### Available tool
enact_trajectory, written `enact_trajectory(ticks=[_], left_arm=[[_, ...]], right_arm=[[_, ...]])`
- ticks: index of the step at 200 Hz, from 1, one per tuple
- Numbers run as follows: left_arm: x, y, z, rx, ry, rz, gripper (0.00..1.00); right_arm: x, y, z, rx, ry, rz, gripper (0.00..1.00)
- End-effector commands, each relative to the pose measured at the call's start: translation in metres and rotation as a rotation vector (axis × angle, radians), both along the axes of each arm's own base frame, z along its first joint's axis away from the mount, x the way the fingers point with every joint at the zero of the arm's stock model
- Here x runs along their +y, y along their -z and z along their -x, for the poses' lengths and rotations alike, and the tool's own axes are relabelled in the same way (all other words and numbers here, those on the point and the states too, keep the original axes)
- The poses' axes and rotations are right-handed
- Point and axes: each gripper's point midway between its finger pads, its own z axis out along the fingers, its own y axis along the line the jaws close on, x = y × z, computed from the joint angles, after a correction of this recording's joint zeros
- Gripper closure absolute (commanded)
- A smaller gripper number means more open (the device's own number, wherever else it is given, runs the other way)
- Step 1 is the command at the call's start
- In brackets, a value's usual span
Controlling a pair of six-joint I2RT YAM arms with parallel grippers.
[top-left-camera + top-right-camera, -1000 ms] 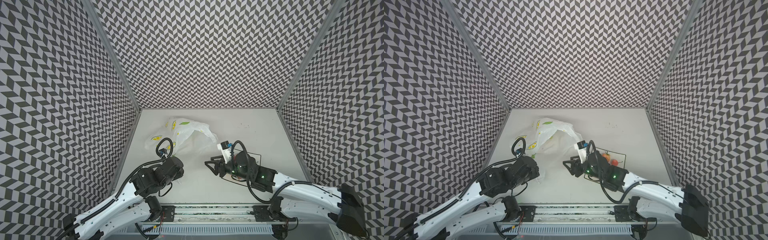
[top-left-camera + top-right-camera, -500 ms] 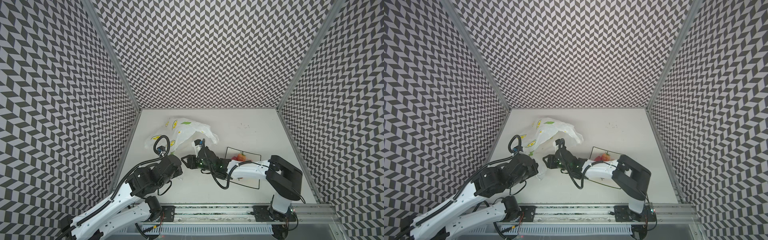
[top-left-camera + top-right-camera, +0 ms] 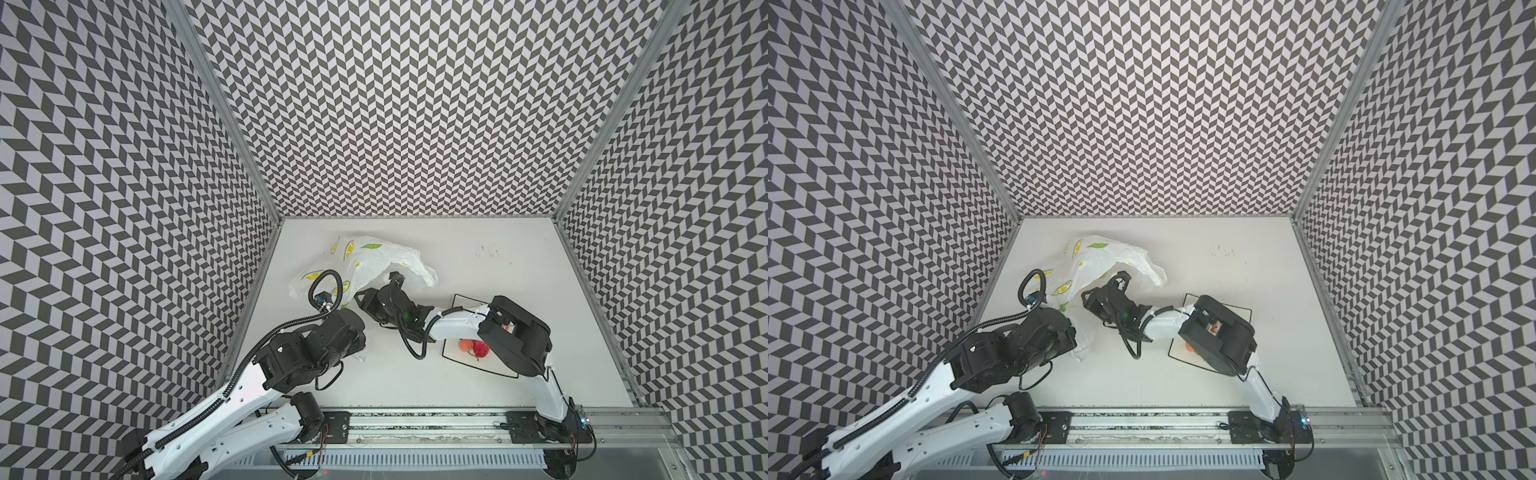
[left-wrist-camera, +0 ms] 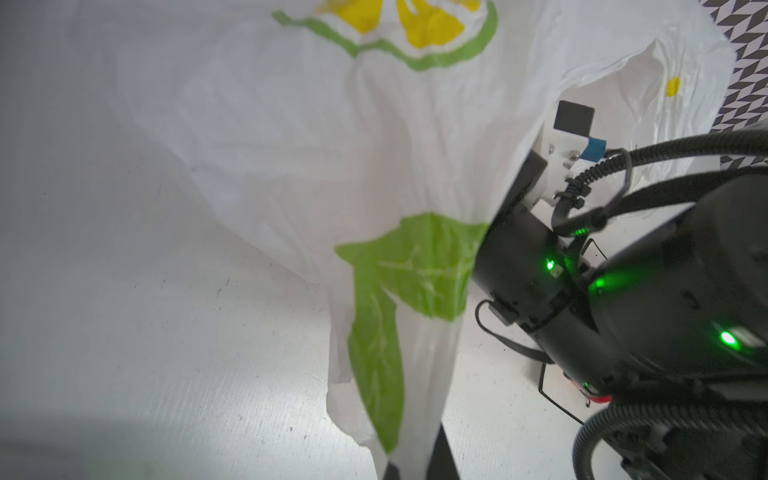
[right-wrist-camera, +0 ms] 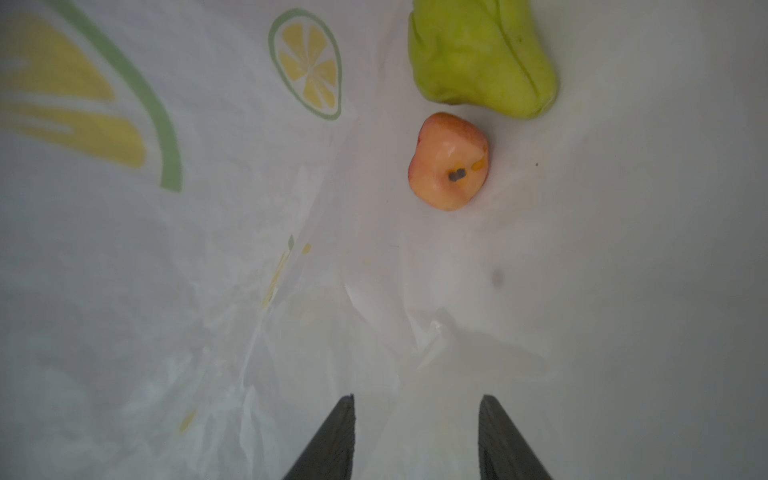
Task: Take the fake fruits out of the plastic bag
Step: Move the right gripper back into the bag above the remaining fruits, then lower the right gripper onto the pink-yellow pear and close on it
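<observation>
The plastic bag (image 3: 374, 257): translucent white, printed with yellow lemon slices rimmed green, plus green leaves. Ahead of the black right fingers (image 5: 332, 440): a lumpy yellow-green fruit (image 5: 482, 54); nearer them, a glossy orange-pink fruit (image 5: 449, 162). The plate (image 3: 465, 359): white, thin black rim. The walls (image 3: 415, 104): black-and-white chevron. The table (image 3: 374, 386): off-white.

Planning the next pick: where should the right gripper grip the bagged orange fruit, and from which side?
Likely the rounded sides of the orange fruit, straight ahead from the open right gripper: that approach is clear, the green fruit crowds beyond.
</observation>
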Motion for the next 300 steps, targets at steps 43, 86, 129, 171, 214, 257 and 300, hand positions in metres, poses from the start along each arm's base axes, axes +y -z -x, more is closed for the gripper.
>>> enact_trajectory(ticks=[43, 86, 129, 171, 214, 257, 300], left_arm=[[0.009, -0.014, 0.001, -0.024, -0.029, -0.002, 1.0], [0.008, -0.013, 0.002, -0.017, -0.016, -0.009, 1.0], [0.009, -0.013, 0.002, -0.016, -0.014, -0.015, 1.0], [0.01, -0.016, 0.002, -0.018, -0.013, -0.016, 1.0], [0.01, -0.018, 0.001, -0.023, -0.017, -0.013, 1.0], [0.01, -0.019, 0.001, -0.025, -0.019, -0.014, 1.0], [0.01, -0.019, 0.001, -0.028, -0.02, -0.013, 1.0]], right_arm=[[0.014, 0.008, -0.045, 0.085, 0.117, -0.132, 0.53], [0.022, 0.02, -0.068, 0.118, 0.133, -0.142, 0.55], [0.025, 0.027, -0.086, 0.149, 0.173, -0.144, 0.57], [0.026, 0.034, -0.1, 0.177, 0.198, -0.133, 0.59], [0.025, 0.044, -0.105, 0.201, 0.209, -0.116, 0.63], [0.022, 0.043, -0.104, 0.192, 0.21, -0.11, 0.75], [0.021, 0.034, -0.103, 0.168, 0.207, -0.126, 0.89]])
